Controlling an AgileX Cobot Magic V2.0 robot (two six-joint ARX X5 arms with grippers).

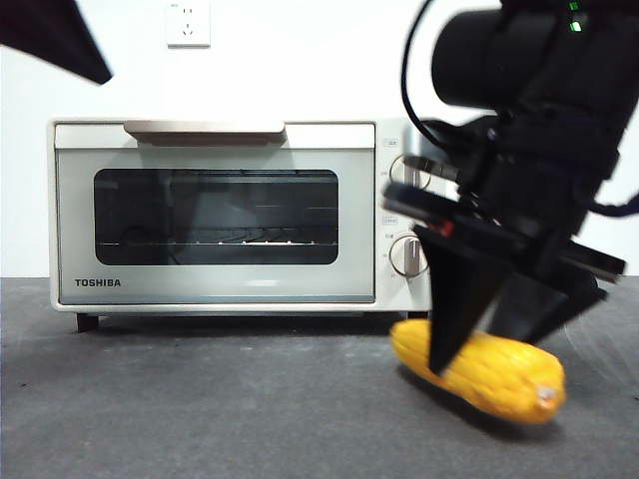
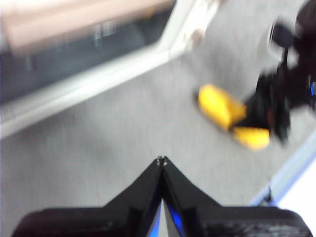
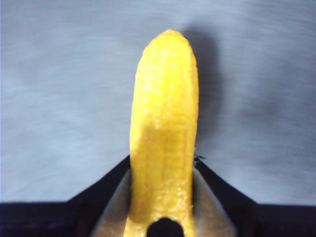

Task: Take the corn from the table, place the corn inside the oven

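Note:
My right gripper [image 1: 489, 344] is shut on the corn [image 1: 479, 374], a glossy yellow cob held low over the dark grey table [image 1: 200, 399], in front of the oven's right end. The right wrist view shows both jaws pressed against the sides of the corn [image 3: 165, 123], which casts a shadow beside it on the table. The cream Toshiba oven [image 1: 215, 215] stands behind with its door closed. My left gripper [image 2: 161, 159] is shut and empty, high up. Its blurred view shows the oven [image 2: 74, 84] and the corn [image 2: 217, 106] held by the other arm.
The left arm shows only as a black tip [image 1: 60, 35] at the top left corner. A wall socket [image 1: 189, 22] is above the oven. The table's edge [image 2: 291, 168] runs close in front of the corn in the left wrist view.

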